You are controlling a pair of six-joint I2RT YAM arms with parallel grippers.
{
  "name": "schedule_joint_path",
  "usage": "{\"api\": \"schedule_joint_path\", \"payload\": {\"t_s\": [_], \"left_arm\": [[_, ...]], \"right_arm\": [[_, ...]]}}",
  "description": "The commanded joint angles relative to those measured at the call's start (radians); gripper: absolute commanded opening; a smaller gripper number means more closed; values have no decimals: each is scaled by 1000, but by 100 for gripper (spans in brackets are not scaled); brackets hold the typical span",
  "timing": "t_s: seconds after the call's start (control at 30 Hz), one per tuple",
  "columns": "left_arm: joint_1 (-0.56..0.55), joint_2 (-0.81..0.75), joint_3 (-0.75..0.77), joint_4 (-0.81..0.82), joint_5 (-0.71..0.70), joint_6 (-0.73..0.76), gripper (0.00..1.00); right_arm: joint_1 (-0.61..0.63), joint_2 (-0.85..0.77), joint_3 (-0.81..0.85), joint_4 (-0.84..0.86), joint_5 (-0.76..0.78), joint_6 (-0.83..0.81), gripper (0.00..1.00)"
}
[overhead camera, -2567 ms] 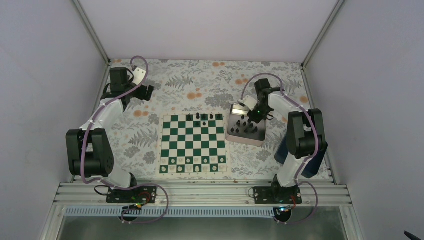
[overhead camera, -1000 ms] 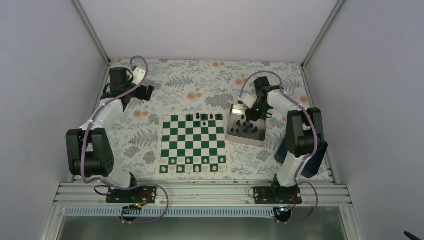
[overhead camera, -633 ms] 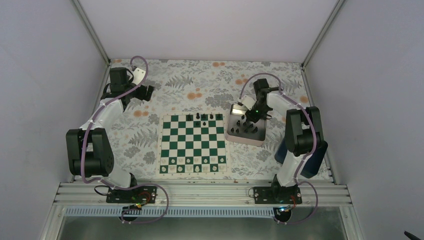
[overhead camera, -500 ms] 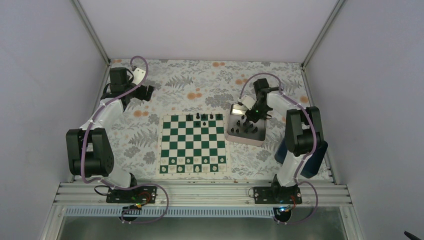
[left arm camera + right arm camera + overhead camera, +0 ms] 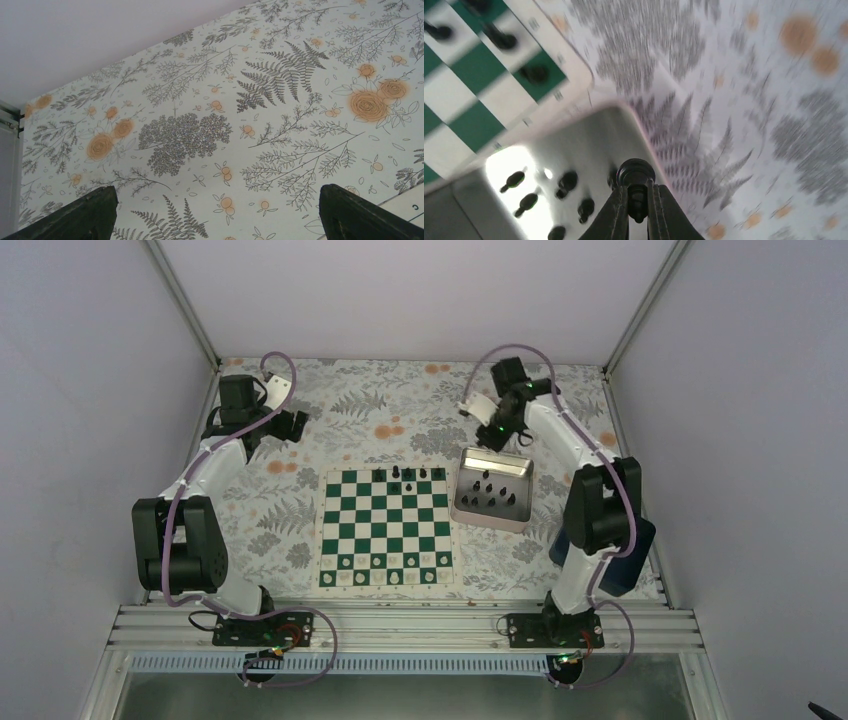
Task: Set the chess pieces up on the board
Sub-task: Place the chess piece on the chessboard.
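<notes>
No writing is legible but a letter C; other marks on the board [image 5: 474, 100] border are too blurred.

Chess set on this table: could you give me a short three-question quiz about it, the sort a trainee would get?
1. True or false: the right gripper is shut on a black chess piece.
2. The loose black pieces not yet placed lie: A) in the silvery tray; B) on the flowered cloth; C) on the dark blue box.
3. Fill in: the left gripper has its jaws ____.
Key: 1 true; 2 A; 3 open.
</notes>
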Motion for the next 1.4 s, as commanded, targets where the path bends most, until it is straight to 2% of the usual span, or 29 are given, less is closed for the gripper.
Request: {"api": "schedule_joint_path", "payload": {"t_s": [0.0,0.27,0.43,0.77,1.37], "left_arm": [[9,-6,-3,15,5,3,100],[18,-28,-4,8,3,-1,100],[24,-39,-1,6,5,-3,100],[26,-50,-5,6,15,-3,100],[27,-54,-6,1,27,-5,100]], "right_arm": [[122,43,194,-103,9,-2,4],[314,316,646,-206,2,-21,4],[418,430,768,-172,19,-44,4],[517,531,762,-77,-25,-47,5],[558,633,751,-59,-61,-59,7]]}}
